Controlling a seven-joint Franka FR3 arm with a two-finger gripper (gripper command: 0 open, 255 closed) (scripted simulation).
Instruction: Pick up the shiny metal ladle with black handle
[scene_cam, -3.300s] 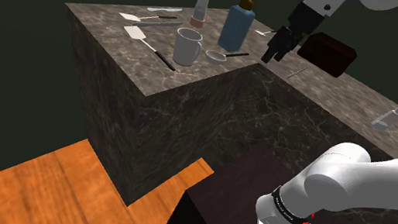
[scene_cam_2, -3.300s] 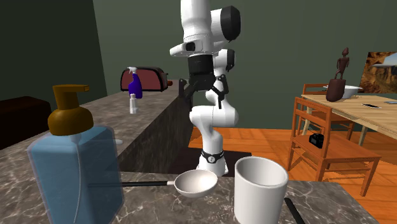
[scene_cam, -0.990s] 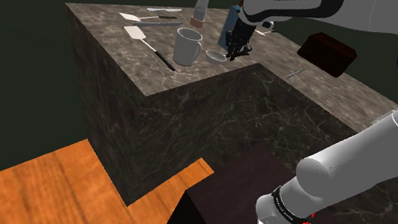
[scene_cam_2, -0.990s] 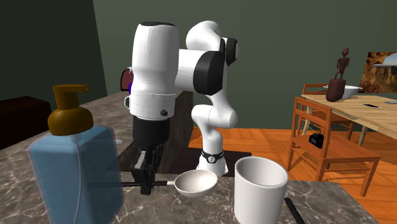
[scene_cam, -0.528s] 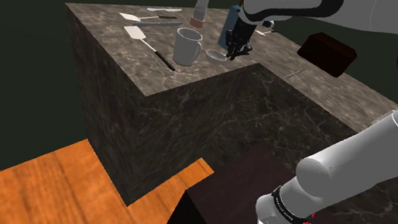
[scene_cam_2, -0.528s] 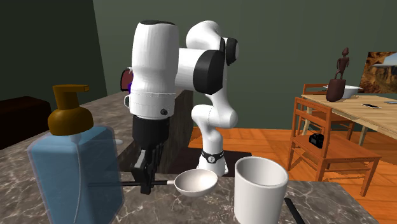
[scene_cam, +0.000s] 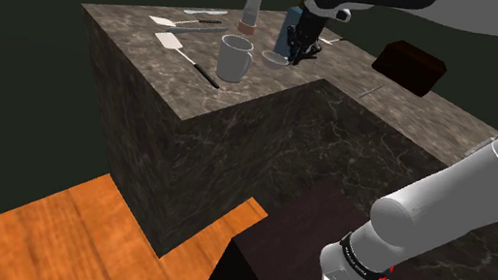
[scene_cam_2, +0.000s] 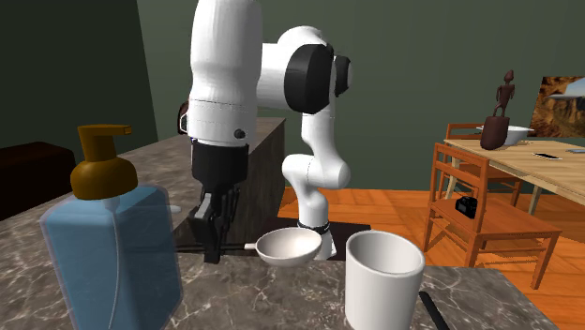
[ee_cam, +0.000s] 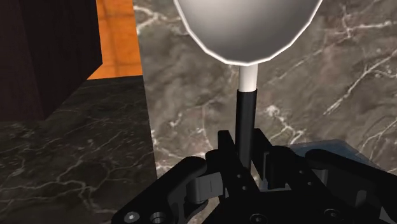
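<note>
Hand [ee_cam: 245, 145] tight on smooth, round-bowled ladle [ee_cam: 248, 25]

- Shoulder view: desk [scene_cam: 149, 63] across upper centre; stand [scene_cam: 301, 258] at lower right, in front of it.
- On the desk, upper centre: mug [scene_cam: 234, 59], with the ladle [scene_cam: 274, 59] bowl just right of it and the gripper [scene_cam: 297, 52] right of the bowl.
- Bottle [scene_cam: 290, 24] behind the gripper; grinder [scene_cam: 252, 6] behind the mug; spatula [scene_cam: 189, 58] left of the mug.
- Box [scene_cam: 410, 66] at upper right, well apart from that cluster.
- Second exterior view: ladle bowl between bottle at lower left and mug at lower right; chair [scene_cam_2: 478, 206] at right.
- Wrist view: ladle handle clasped between the fingers [ee_cam: 226, 149].
</note>
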